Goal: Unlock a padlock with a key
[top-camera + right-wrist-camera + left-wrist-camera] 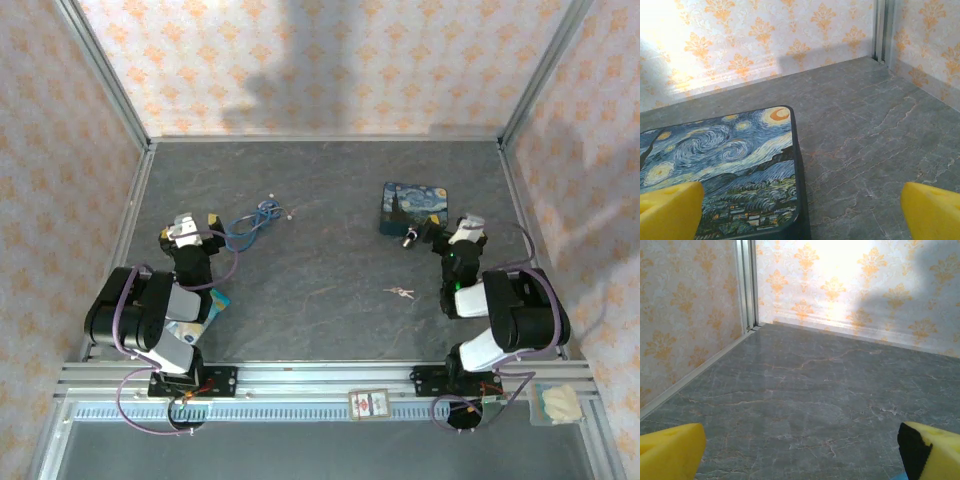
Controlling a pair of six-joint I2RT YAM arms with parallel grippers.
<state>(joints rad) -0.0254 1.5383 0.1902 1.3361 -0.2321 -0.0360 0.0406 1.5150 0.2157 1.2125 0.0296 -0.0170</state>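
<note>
At three o'clock on the table [320, 190], we hold our right gripper [458, 226] wide open and empty beside the padlock [410, 240], presumably to steady it, the key [399, 292] lying at four o'clock, our left gripper [192, 222] equally open and empty at nine.

– The padlock [409, 241]?
– Tiny, black-bodied, down on the grey table [320, 260], just at the near edge of the painted tin [415, 205]. Shackle too small to judge.
– The key [398, 292]?
– Small silvery bunch, flat on the table, nearer than the padlock, apart from it.

Tin [414, 205] crowds right gripper [460, 224]; middle tabletop [330, 250] open.
</note>
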